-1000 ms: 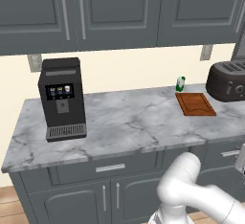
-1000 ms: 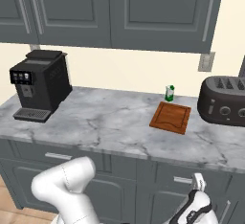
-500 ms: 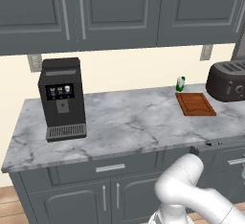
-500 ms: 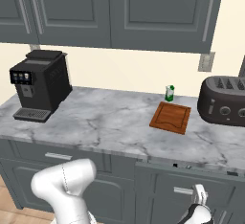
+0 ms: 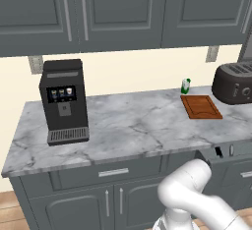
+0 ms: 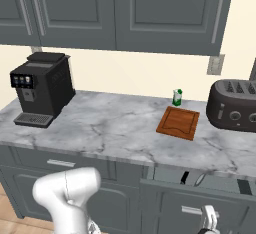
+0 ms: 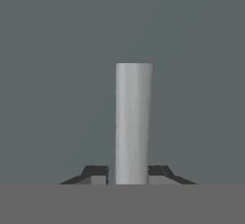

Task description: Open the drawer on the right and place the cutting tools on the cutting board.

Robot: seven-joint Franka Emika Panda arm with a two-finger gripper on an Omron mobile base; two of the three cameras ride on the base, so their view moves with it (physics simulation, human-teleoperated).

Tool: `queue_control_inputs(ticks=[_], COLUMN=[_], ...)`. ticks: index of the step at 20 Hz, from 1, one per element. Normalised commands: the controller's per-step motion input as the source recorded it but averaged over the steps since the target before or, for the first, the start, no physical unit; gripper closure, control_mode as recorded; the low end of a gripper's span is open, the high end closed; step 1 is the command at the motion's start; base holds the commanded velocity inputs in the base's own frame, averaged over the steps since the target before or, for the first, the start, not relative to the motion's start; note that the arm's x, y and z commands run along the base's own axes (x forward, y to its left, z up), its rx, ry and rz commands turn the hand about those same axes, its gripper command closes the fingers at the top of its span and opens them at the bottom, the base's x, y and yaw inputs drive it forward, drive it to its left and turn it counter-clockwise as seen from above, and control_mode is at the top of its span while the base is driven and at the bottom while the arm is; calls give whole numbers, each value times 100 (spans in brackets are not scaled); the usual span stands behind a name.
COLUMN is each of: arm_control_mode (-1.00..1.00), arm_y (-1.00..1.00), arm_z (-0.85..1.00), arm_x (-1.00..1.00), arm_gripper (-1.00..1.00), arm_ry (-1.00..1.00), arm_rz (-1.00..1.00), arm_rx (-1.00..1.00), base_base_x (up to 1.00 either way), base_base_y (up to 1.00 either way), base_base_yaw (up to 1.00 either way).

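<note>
The drawer (image 6: pixel 225 184) on the right stands partly pulled out under the counter, its grey inside showing. In it lie the cutting tools: a slim black knife (image 6: pixel 185 177) and a pale grey forked tool (image 6: pixel 200 179), also seen as the knife (image 5: pixel 218 151) and pale tool (image 5: pixel 231 150). My gripper (image 6: pixel 209 219) hangs low at the drawer front. In the hand view my gripper (image 7: pixel 130 173) is shut on the silver drawer handle (image 7: pixel 133 122), with one dark tip on each side. The reddish-brown cutting board (image 6: pixel 178 122) (image 5: pixel 201 106) lies bare on the counter.
A small green-and-white bottle (image 6: pixel 177 97) stands just behind the board. A dark toaster (image 6: pixel 235 105) sits to its right and a black coffee machine (image 6: pixel 42 88) at the counter's left end. My white arm (image 5: pixel 197 194) fills the space before the lower cabinets.
The right drawer has slid out from nearly closed to partly open, baring the tools inside. My gripper has drawn back with the handle and its jaws have narrowed onto it.
</note>
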Motion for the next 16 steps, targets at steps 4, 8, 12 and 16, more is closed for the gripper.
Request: queue_control_inputs(ticks=[4, 8, 12, 16], arm_control_mode=[-100, -100, -100, -100], arm_y=[-5, -1, 0, 0], arm_z=[-6, -4, -1, 0], arm_x=[-46, -38, -14, -1], arm_gripper=[100, 100, 100, 100], arm_ry=[0, 0, 0, 0], arm_rz=[0, 0, 0, 0], arm_rx=[0, 0, 0, 0], base_base_x=[0, 0, 0, 0], base_base_y=[0, 0, 0, 0], base_base_yaw=[0, 0, 0, 0])
